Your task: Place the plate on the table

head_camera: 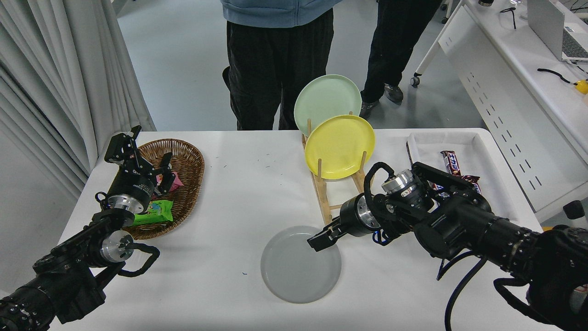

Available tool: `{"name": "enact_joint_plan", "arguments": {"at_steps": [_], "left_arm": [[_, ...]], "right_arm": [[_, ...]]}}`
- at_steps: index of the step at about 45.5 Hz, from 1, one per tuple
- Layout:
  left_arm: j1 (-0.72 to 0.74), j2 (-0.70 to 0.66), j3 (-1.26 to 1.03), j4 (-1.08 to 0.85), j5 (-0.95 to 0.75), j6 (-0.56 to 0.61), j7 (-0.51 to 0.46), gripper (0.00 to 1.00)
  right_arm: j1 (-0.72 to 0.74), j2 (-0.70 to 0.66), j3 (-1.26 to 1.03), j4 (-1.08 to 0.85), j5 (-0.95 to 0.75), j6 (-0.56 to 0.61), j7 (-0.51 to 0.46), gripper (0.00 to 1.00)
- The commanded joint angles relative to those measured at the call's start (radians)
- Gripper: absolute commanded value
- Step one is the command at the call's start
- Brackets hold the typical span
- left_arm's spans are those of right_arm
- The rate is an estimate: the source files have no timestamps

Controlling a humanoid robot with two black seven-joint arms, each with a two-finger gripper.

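The light grey plate [298,269] lies low and flat on the white table [220,193], at the front centre. My right gripper [319,240] reaches in from the right and sits over the plate's upper right rim. Whatever is under the plate there is hidden. My left gripper [158,172] is parked at the far left, over the wicker basket [188,158], with its fingers apart and nothing between them.
A wooden rack [328,202] just behind the right gripper holds a yellow plate [340,146] and a pale green plate [327,99] on edge. A white tray [468,142] with snack bars lies at the right. Two people stand at the far edge.
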Motion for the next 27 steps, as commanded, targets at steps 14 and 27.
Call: {"name": "enact_joint_plan", "arguments": {"at_steps": [14, 27], "left_arm": [[0.000, 0.000, 0.000, 0.000, 0.000, 0.000, -0.001, 1.00], [0.000, 0.000, 0.000, 0.000, 0.000, 0.000, 0.000, 1.00]], "right_arm": [[-0.002, -0.001, 0.003, 0.142, 0.059, 0.000, -0.003, 0.99], [0.074, -0.041, 0.004, 0.144, 0.047, 0.099, -0.003, 0.99]]}}
